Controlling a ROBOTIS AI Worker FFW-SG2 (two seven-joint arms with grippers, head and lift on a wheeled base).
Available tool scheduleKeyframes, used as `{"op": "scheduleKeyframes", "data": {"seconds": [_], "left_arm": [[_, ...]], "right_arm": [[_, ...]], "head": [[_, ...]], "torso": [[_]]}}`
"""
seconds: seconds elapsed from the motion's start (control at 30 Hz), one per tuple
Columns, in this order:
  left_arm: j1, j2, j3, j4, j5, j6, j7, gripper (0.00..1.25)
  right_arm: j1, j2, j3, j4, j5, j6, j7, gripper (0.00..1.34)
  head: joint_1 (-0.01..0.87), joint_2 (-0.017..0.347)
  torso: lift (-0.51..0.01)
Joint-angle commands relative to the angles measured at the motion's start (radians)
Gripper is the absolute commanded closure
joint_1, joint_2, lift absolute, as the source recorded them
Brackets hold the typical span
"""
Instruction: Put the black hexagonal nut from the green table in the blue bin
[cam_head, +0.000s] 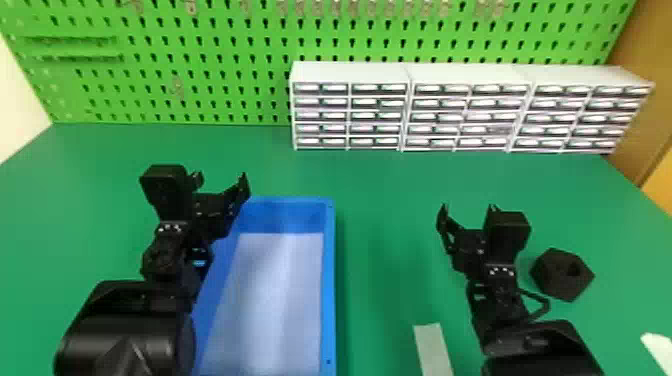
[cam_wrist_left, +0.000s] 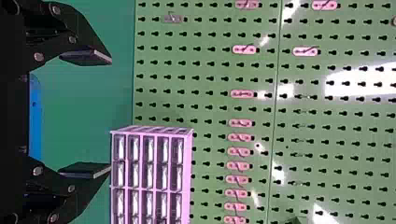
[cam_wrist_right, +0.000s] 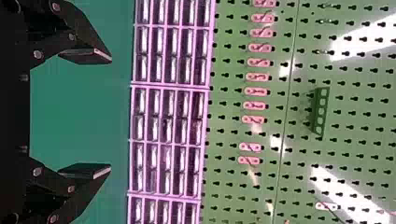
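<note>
Both spread and empty, the left claw at eleven o'clock of the blue bin, the right claw with the black hexagonal nut at its four o'clock on the tabletop, so it's pick-up time: swing across, dip, pinch!

The head view looks forward and down from above the table, with the bin near and the pegboard and drawers farther off. The left wrist view looks out past the left claw, the right wrist view past the right claw, both turned on their side, facing the pegboard from closer up. All three share table, pegboard and drawers; the head and left wrist views share the bin's edge
</note>
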Motion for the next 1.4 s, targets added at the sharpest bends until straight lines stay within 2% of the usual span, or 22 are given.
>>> {"op": "scheduleKeyframes", "data": {"seconds": [0.0,0.2,0.37,0.57,0.93,1.0,1.37], "left_arm": [[0.0,0.0,0.003,0.0,0.002,0.0,0.0,0.44],[0.003,0.0,0.003,0.0,-0.001,0.0,-0.001,0.44],[0.009,0.0,0.009,0.0,-0.001,0.0,-0.001,0.44],[0.011,0.002,0.013,-0.002,-0.001,0.0,-0.001,0.44],[0.018,0.003,0.016,-0.002,-0.001,0.002,-0.005,0.44],[0.022,0.005,0.016,-0.002,-0.001,0.002,-0.005,0.44],[0.031,0.014,0.021,-0.006,0.008,0.003,-0.006,0.44]], "right_arm": [[-0.005,-0.003,-0.005,-0.014,-0.002,0.028,0.0,0.44],[-0.025,-0.032,-0.023,-0.051,-0.019,0.083,0.002,0.44],[-0.046,-0.067,-0.038,-0.115,-0.04,0.202,0.021,0.44],[-0.092,-0.087,-0.086,-0.178,-0.037,0.39,0.129,0.44],[-0.181,-0.085,-0.19,-0.242,0.113,0.692,0.38,0.43],[-0.187,-0.101,-0.189,-0.251,0.115,0.731,0.39,0.42],[-0.218,-0.197,-0.209,-0.276,0.135,0.933,0.552,0.42]], "head": [[0.686,0.051],[0.686,0.051],[0.686,0.051],[0.686,0.051],[0.686,0.051],[0.686,0.051],[0.686,0.051]], "torso": [[-0.096],[-0.096],[-0.096],[-0.096],[-0.096],[-0.096],[-0.096]]}}
